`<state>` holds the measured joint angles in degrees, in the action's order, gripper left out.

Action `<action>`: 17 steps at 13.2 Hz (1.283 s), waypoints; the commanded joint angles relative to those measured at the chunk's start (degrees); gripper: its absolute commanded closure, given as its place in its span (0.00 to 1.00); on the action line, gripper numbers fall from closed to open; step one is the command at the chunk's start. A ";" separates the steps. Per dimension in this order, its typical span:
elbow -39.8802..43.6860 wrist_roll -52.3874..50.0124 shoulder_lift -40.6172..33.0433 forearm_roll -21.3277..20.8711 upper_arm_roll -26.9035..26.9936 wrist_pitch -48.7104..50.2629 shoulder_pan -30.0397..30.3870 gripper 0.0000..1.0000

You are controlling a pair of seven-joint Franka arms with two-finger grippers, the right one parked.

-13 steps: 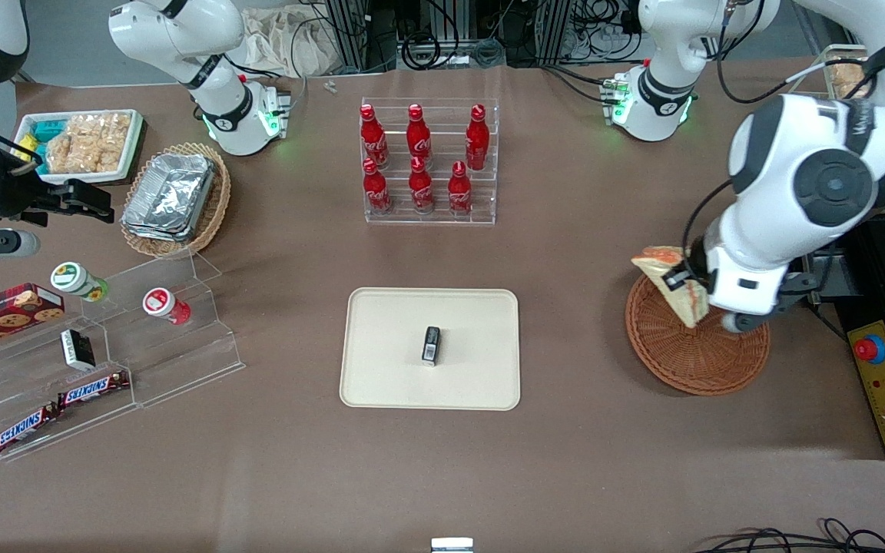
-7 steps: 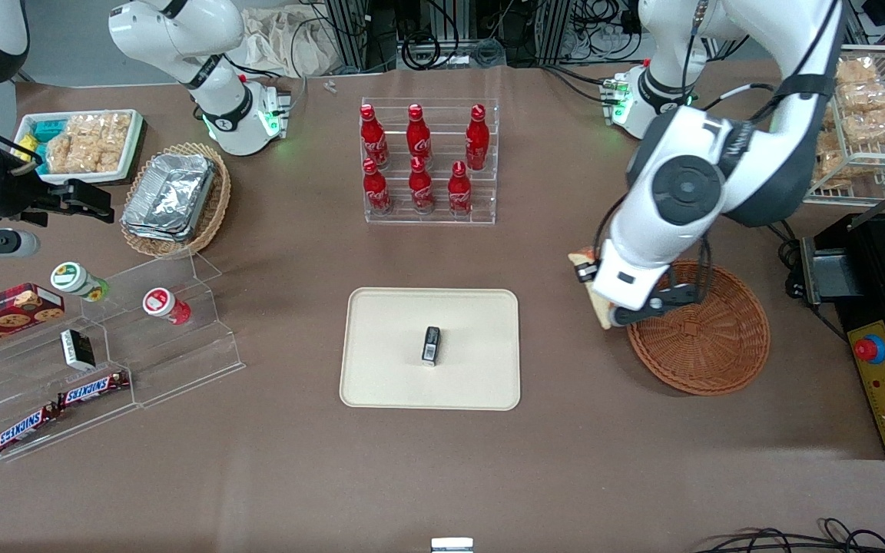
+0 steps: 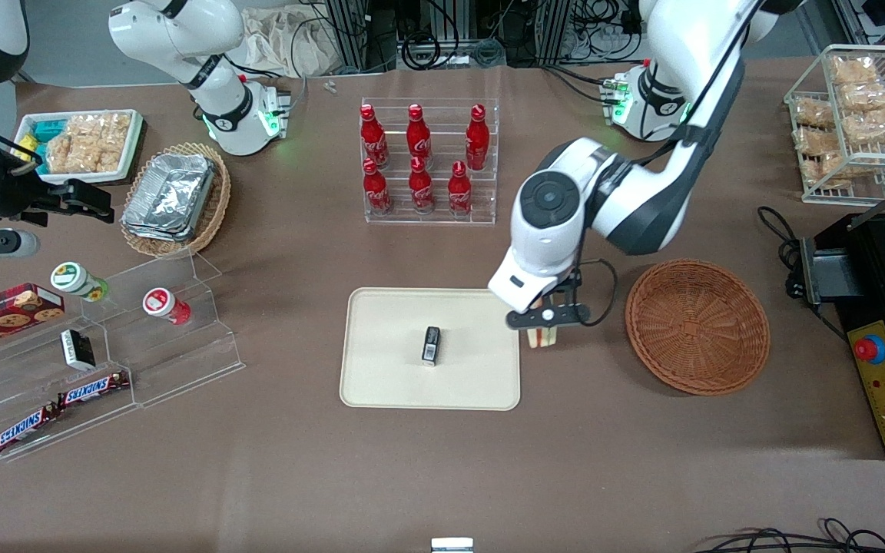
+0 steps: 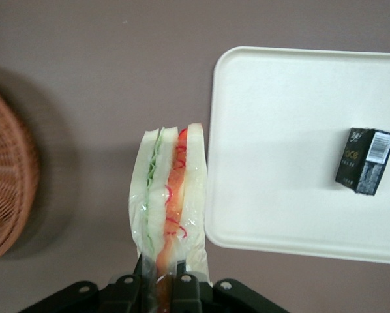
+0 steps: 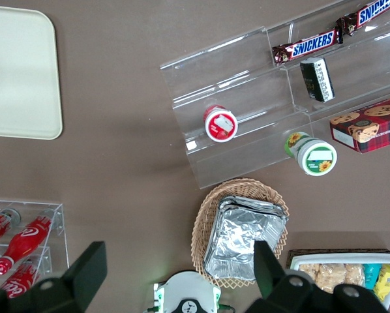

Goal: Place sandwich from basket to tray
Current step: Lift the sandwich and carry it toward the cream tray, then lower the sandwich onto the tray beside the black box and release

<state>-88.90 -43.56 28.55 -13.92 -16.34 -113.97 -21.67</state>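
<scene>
Left wrist view: gripper (image 4: 161, 287) clamped on the sandwich (image 4: 168, 195), black fingers (image 4: 147, 282) pinching the wedge at its end, white bread slices on edge with green and red filling showing between them. Held in the air over bare brown table (image 4: 104, 78), just beside the rim of the cream tray (image 4: 273, 130) and not over it. Small black packet (image 4: 365, 160) lying on the tray, well apart from the sandwich. Curved edge of the reddish-brown wicker basket (image 4: 6, 182) visible toward the working arm's end, apart from the wedge.

Front view: gripper (image 3: 548, 322) hanging between tray (image 3: 389, 384) and basket (image 3: 697, 326), closer to the tray's edge; sandwich (image 3: 544, 336) poking out below the fingers, mostly covered by the wrist. Basket holding nothing visible. Black packet (image 3: 431, 344) near the tray's middle. Farther from the camera than the tray, an acrylic rack of red cola bottles (image 3: 421, 163). Toward the parked arm's end, a tan oval basket with foil containers (image 3: 174, 196), a white tray of snack packets (image 3: 81, 142), and a clear stepped stand (image 3: 104, 361) carrying Snickers bars (image 3: 93, 389) and small jars. Toward the working arm's end, a wire rack of bagged snacks (image 3: 850, 115).
</scene>
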 commanded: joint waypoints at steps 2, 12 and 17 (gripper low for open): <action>6.01 0.76 7.91 -1.64 0.52 -6.06 -1.79 1.00; 5.93 0.32 15.14 -1.12 0.52 -14.61 -2.58 0.77; 5.93 -1.70 14.17 -0.76 0.52 -13.83 -1.97 0.01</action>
<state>-84.31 -43.51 42.85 -14.43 -16.26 -128.56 -23.42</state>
